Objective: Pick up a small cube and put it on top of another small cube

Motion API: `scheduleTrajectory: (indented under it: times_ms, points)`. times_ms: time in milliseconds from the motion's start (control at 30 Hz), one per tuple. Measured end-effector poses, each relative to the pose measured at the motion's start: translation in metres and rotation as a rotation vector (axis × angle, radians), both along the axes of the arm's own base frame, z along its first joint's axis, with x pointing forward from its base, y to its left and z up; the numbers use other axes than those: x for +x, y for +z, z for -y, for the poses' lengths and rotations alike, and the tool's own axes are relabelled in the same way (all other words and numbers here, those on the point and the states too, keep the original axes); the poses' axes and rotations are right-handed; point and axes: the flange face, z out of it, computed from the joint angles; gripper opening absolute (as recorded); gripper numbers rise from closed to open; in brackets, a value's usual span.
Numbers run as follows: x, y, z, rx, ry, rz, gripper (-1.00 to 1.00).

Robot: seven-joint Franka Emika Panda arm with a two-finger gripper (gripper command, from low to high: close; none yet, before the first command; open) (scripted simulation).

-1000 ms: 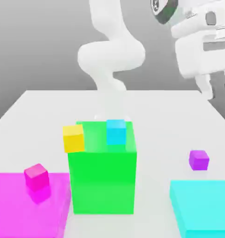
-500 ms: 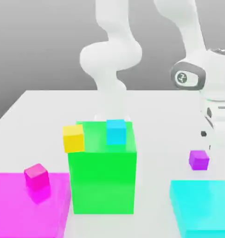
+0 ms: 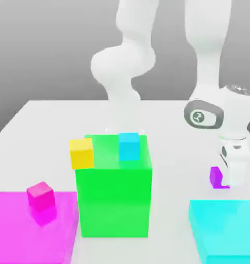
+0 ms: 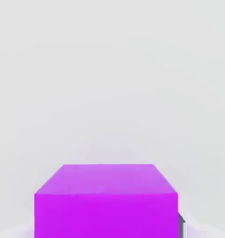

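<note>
The small purple cube (image 3: 215,176) rests on the white table at the exterior view's right, mostly covered by my hand. My gripper (image 3: 232,181) has come down over it, and the arm's wrist stands upright above. In the hand view the small cube (image 4: 106,200) looms large and close, with a dark finger (image 4: 181,224) pressed against its side. The jaws are shut on the cube, which still sits on the table. Other small cubes are a cyan one (image 3: 129,145) on top of the big green block (image 3: 114,192), a yellow one (image 3: 81,153) at its upper corner, and a magenta-pink one (image 3: 40,196).
The magenta-pink cube sits on a flat magenta pad (image 3: 13,227) at the front of the exterior view's left. A flat cyan pad (image 3: 227,229) lies just in front of my gripper. The arm's base rises behind the green block.
The hand dropped from high at the exterior view's upper right down onto the purple cube, and its jaws went from open to shut around it.
</note>
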Motion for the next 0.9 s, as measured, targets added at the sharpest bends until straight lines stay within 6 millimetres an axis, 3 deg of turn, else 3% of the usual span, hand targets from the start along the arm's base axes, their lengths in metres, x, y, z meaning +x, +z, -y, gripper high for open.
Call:
scheduleTrajectory:
  times_ms: [167, 200, 267, 633, 733, 900]
  points:
    - [-0.002, 0.043, -0.001, 0.000, 0.012, 0.001, -1.00]
    - [-0.006, 0.047, -0.009, 0.003, 0.056, 0.003, -1.00]
    - [0.005, 0.052, -0.016, 0.003, 0.130, 0.014, -1.00]
    - [0.112, 0.071, -0.019, -0.066, 0.536, 0.089, -1.00]
    - [0.148, 0.077, -0.004, -0.102, 0.618, 0.106, -1.00]
    - [0.210, 0.086, 0.040, -0.181, 0.718, 0.121, -1.00]
